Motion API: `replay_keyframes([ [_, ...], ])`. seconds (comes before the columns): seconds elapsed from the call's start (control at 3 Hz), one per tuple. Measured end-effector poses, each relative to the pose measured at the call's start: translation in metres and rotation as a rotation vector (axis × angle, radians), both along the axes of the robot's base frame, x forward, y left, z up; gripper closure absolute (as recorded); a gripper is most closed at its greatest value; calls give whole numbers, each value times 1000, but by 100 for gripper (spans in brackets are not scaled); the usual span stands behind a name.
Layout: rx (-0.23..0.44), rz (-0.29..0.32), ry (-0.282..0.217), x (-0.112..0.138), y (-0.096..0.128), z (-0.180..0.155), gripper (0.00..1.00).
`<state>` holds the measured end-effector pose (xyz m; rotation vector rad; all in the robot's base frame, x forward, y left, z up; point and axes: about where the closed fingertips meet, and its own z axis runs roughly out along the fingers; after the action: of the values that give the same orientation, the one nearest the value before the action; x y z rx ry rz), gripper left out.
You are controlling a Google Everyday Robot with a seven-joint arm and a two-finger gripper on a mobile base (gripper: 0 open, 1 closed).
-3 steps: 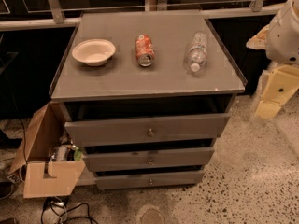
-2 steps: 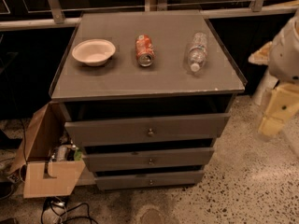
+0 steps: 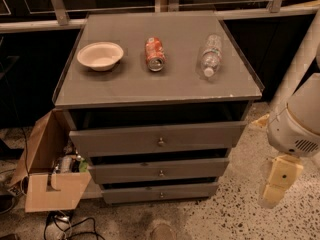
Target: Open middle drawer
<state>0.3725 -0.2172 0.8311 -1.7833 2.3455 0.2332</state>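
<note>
The grey cabinet [image 3: 150, 89] has three stacked drawer fronts. The middle drawer [image 3: 125, 171] is a wide, shallow grey front with a small round metal knob [image 3: 161, 173] at its centre. It sits between the taller top drawer [image 3: 115, 140] and the lowest drawer [image 3: 130, 193]. My gripper [image 3: 276, 183] hangs on the white arm [image 3: 300, 121] to the right of the cabinet, about level with the middle drawer. It is well apart from the knob and holds nothing that I can see.
On the cabinet top lie a white bowl [image 3: 100, 55], a red can [image 3: 154, 54] on its side and a clear plastic bottle [image 3: 210, 56]. An open cardboard box [image 3: 52, 176] with clutter stands on the floor at the left, with cables [image 3: 65, 224] in front of it. The floor is speckled.
My arm has come down at the cabinet's right side. The gripper has dropped a short way. The drawers have not moved.
</note>
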Motion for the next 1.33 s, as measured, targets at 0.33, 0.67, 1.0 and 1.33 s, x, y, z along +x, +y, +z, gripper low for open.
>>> replay_keyframes([
  [0.33, 1, 0, 1, 0, 0, -1, 0],
  [0.67, 10, -25, 38, -6, 7, -42, 0],
  [1.0, 17, -121, 76, 5, 13, -105, 0],
  [1.33, 18, -121, 76, 5, 13, -105, 0],
])
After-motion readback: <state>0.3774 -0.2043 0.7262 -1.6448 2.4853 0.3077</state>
